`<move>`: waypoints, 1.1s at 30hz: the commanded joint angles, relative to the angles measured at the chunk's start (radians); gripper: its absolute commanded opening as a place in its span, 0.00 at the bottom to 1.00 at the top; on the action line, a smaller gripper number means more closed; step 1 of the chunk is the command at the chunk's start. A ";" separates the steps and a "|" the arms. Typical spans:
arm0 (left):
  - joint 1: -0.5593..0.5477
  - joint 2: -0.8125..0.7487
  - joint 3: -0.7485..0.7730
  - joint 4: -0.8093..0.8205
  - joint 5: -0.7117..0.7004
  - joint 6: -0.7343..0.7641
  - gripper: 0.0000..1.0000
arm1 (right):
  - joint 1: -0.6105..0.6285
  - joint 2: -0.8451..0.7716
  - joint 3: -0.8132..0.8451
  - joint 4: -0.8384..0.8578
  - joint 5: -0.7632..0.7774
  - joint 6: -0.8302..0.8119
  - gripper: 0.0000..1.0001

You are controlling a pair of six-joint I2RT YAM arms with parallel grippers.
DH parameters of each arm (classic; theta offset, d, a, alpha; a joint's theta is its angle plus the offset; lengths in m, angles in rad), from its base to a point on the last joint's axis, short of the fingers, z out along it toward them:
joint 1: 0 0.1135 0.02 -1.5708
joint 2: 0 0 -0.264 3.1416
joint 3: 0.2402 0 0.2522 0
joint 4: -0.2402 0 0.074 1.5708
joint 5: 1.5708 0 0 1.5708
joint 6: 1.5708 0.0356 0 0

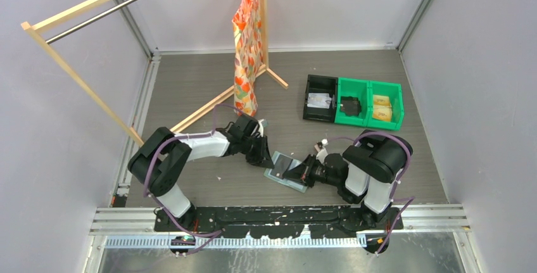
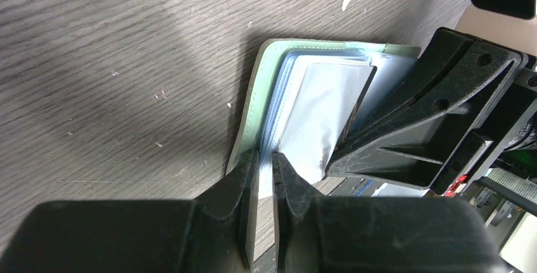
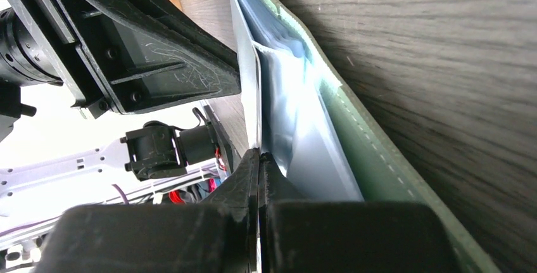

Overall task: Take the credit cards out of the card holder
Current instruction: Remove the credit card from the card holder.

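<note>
Between the left fingers (image 2: 242, 187) and right fingers (image 3: 248, 181) on the table (image 1: 202, 89), the card holder (image 1: 286, 170) is shown lying open, long axis running from one pair to the other, its left end pinched by the former, the latter pressed together at a pale inner leaf (image 3: 297, 133).

Found card holder (image 2: 251, 105) lying open on the desk (image 1: 190, 89), sage-green cover down against the wood, pale blue-grey pockets fanned upward. Noted one grey card (image 2: 323, 108) standing partway out of the pockets, raised at an angle above them.
</note>
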 commanded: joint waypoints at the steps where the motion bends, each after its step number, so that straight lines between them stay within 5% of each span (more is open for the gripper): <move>1: -0.002 0.032 0.003 -0.006 -0.035 0.000 0.14 | 0.003 0.020 -0.021 0.040 0.041 0.000 0.01; 33: 0.056 0.105 -0.073 0.026 -0.043 -0.005 0.08 | 0.002 0.067 -0.087 0.011 0.021 -0.016 0.01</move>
